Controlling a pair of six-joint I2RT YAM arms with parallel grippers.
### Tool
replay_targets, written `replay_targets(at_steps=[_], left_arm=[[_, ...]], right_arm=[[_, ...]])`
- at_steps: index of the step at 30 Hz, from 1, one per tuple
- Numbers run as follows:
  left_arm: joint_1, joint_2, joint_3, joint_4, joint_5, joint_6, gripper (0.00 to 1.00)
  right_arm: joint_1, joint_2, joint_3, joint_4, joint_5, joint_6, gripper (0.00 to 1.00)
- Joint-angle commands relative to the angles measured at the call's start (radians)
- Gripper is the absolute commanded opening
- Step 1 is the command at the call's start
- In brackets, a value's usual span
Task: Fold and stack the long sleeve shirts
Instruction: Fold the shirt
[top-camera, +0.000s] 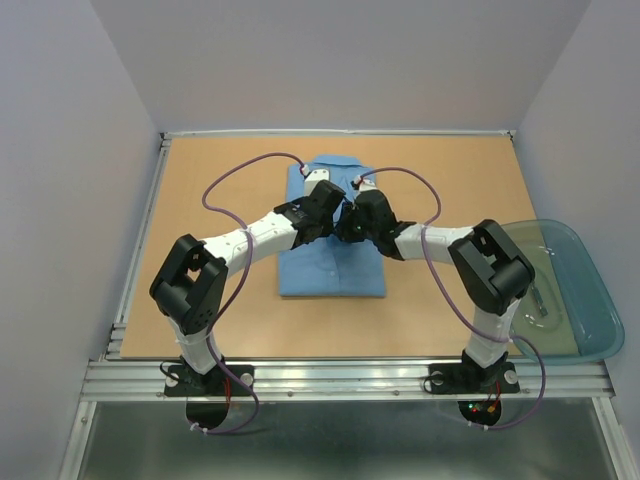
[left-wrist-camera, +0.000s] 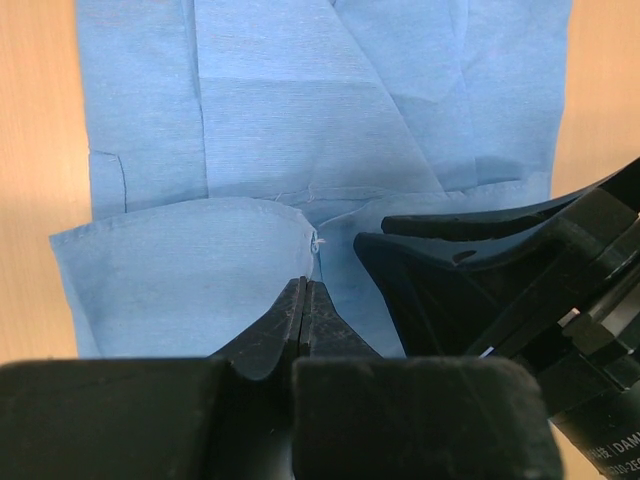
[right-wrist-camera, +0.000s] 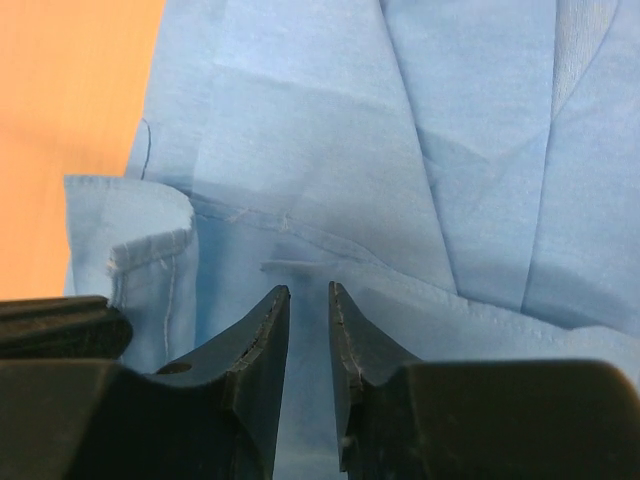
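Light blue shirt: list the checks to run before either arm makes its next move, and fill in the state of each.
1. Left gripper shut: ok.
2. Left gripper holding cloth: cannot tell.
3. Right gripper jaws parted, nothing between them: ok.
4. Light blue shirt lying wholly on the table: not ok, part of it is lifted.
5. Sleeves folded inside the shirt's outline: ok.

The light blue shirt (top-camera: 330, 272) lies folded mostly flat in a rectangle, collar seemingly at its far end.
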Motion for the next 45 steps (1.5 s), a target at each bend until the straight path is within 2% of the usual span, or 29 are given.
replay_targets(at_steps=[1,9,12,13,15,16,19,22,26,31,35,40,45], left_arm=[[0.005,-0.037,0.028,-0.004,-0.007,0.011,0.03],[0.005,-0.008,0.054,0.026,0.014,0.027,0.07],[0.006,0.007,0.068,0.045,0.047,0.034,0.2],[0.005,0.009,0.071,0.05,0.054,0.033,0.32],[0.005,-0.005,0.068,0.076,0.076,0.037,0.51],[0.005,-0.02,0.06,0.082,0.077,0.038,0.66],[0.006,-0.049,0.051,0.094,0.056,0.045,0.79],[0.008,-0.098,0.022,0.096,0.034,0.05,0.8],[0.015,-0.207,-0.093,0.1,0.025,0.033,0.83],[0.029,-0.305,-0.246,0.12,0.027,-0.004,0.83],[0.083,-0.332,-0.377,0.158,0.071,-0.039,0.8],[0.156,-0.301,-0.467,0.232,0.214,-0.085,0.77],[0.175,-0.26,-0.504,0.278,0.258,-0.101,0.75]], right_arm=[[-0.005,0.02,0.079,0.038,0.023,-0.035,0.28],[-0.046,-0.078,0.061,0.021,0.147,-0.089,0.3],[-0.064,-0.133,0.036,0.003,0.206,-0.11,0.37],[-0.072,-0.144,0.03,-0.002,0.215,-0.112,0.43],[-0.08,-0.182,0.004,-0.008,0.234,-0.112,0.47],[-0.086,-0.193,-0.013,-0.014,0.235,-0.103,0.51],[-0.09,-0.233,-0.031,-0.023,0.218,-0.086,0.52],[-0.092,-0.238,-0.027,-0.04,0.145,-0.101,0.52],[-0.092,-0.206,0.022,-0.121,0.039,-0.179,0.48],[-0.092,-0.186,0.062,-0.146,-0.2,-0.216,0.43],[-0.086,-0.172,0.085,-0.146,-0.309,-0.111,0.43],[-0.023,-0.124,0.119,-0.123,-0.423,-0.04,0.43],[-0.015,-0.043,0.052,0.096,-0.435,0.126,0.43]])
